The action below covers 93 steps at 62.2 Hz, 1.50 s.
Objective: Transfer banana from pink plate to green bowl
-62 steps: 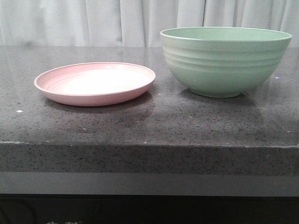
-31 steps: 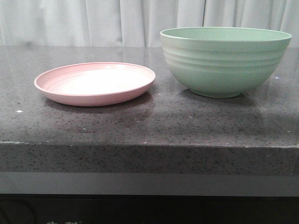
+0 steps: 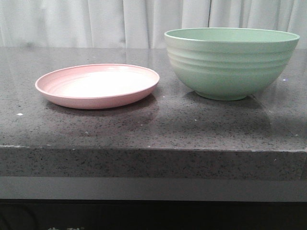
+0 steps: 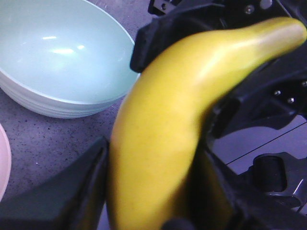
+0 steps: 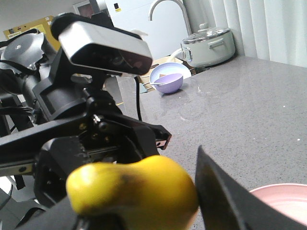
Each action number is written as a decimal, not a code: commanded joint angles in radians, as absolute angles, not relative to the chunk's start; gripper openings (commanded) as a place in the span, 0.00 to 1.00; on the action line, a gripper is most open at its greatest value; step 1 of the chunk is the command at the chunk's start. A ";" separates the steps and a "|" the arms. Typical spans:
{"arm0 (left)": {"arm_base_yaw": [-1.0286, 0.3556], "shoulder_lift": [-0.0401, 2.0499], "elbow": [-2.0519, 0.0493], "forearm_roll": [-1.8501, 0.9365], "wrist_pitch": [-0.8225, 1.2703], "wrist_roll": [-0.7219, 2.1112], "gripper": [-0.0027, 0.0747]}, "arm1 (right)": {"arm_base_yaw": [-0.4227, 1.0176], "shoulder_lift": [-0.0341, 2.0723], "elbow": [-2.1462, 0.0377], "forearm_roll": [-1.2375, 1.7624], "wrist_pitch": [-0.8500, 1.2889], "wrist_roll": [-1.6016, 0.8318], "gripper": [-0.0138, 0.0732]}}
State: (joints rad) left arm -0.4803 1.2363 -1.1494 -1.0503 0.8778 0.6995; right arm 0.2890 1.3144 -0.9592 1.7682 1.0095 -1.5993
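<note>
Yellow banana (image 4: 163,139) is off the pink plate (image 3: 97,86), clamped in the left end effector (image 4: 148,191) near the green bowl (image 4: 57,57), not yet over it. Carry and release remain. Right end effector's state: cannot tell.

A dark speckled stone counter (image 3: 158,129) carries the pink plate (image 3: 97,86) and green bowl (image 3: 231,62).

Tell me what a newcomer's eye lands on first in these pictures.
The banana dominates: bright yellow, filling the left wrist view, clamped in the left hand near the green bowl, not yet in it. From the front, the big green bowl stands right of the bare pink plate on the dark speckled counter.
</note>
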 commanded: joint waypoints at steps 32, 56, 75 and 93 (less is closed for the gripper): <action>-0.482 1.214 -1.181 -1.127 0.848 0.692 0.30 | 0.290 1.291 -0.994 1.907 1.033 -1.614 0.31; -0.482 1.214 -1.181 -1.107 0.850 0.692 0.78 | 0.290 1.291 -0.994 1.906 1.031 -1.613 0.31; -0.482 1.186 -1.232 -1.098 0.922 0.692 0.78 | 0.289 1.289 -0.994 1.838 0.871 -1.583 0.31; -0.482 1.147 -1.261 -1.053 0.952 0.685 0.78 | 0.289 1.288 -0.998 1.777 0.733 -1.564 0.31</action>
State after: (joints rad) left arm -0.4738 1.1785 -1.2291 -1.0195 0.9670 0.6953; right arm 0.2935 1.3149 -0.9664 1.7266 0.7312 -1.5723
